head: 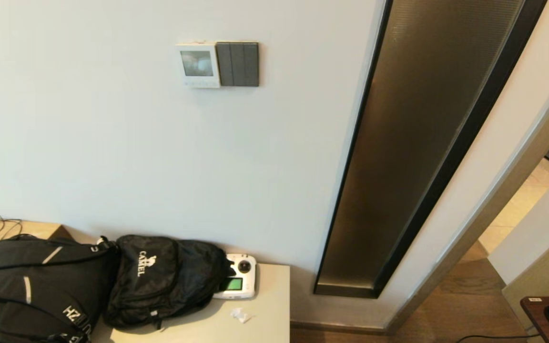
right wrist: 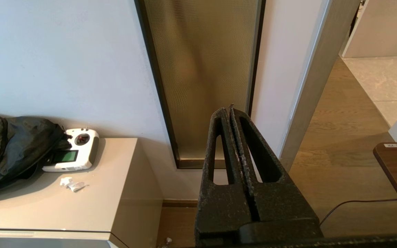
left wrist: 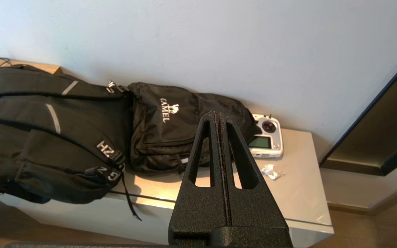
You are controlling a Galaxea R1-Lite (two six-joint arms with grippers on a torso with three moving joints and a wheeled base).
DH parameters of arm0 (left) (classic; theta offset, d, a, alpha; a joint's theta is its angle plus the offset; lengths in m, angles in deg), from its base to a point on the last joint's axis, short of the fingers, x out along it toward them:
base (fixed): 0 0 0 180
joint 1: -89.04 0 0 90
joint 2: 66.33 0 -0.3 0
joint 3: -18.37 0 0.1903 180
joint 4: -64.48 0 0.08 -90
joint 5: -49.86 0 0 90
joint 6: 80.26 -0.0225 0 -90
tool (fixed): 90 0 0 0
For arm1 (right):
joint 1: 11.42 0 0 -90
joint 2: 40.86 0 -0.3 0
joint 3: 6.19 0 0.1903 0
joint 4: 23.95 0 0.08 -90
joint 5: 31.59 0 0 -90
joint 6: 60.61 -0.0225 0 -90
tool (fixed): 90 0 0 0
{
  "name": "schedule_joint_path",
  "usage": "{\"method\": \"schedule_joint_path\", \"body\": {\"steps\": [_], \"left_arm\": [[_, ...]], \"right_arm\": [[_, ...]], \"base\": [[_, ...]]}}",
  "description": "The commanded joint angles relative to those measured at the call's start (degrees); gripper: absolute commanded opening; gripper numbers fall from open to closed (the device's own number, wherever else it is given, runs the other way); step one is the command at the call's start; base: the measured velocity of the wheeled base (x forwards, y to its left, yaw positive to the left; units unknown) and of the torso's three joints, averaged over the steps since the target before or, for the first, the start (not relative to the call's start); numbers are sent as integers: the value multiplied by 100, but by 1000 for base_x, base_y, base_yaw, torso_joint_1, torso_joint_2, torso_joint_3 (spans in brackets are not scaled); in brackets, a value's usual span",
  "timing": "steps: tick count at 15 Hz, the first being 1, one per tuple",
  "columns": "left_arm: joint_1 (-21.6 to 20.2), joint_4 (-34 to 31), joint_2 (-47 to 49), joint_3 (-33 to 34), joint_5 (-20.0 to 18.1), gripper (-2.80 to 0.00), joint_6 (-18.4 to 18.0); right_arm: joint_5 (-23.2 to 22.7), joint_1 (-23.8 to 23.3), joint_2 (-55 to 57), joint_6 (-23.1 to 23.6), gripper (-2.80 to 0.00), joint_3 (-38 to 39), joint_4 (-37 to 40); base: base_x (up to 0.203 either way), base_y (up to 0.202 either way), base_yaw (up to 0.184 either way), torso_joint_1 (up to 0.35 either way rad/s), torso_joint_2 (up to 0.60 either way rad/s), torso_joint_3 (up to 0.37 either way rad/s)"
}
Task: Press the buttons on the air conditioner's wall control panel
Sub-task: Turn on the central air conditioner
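On the wall, control panel sits untouched.

Bare wall surrounds the control panel — switch plate touching its right

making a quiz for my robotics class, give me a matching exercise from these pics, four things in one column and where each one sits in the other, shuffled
Things
1. white wall control panel
2. dark grey switch plate
3. white handheld remote
4. crumpled white scrap

Places
A. on the cabinet top, against the CAMEL backpack
B. on the wall, left of the grey plate
C. on the cabinet top, nearer the front edge than the remote
D. on the wall, right of the white panel

Pairs: 1-B, 2-D, 3-A, 4-C
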Motion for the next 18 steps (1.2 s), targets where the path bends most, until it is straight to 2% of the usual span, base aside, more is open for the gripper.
{"method": "schedule_joint_path", "body": {"steps": [1, 9, 12, 18], "left_arm": [[-9, -3, -1, -1, -2, -280, -8], [-9, -31, -3, -78, -13, -280, -262], [-9, -82, 431, -845, -207, -280, -234], [-1, 169, 2838, -3183, -437, -280, -219]], "right_arm": [[-3, -2, 8, 2, -280, 0, -2], [-5, -6, 8, 11, -280, 0, -2], [1, -2, 8, 6, -280, 0, -2], [-5, -2, 8, 2, -280, 0, -2]], "base": [[0, 0, 0, 0, 0, 0], [0, 0, 0, 0, 0, 0], [0, 0, 0, 0, 0, 0], [0, 0, 0, 0, 0, 0]]}}
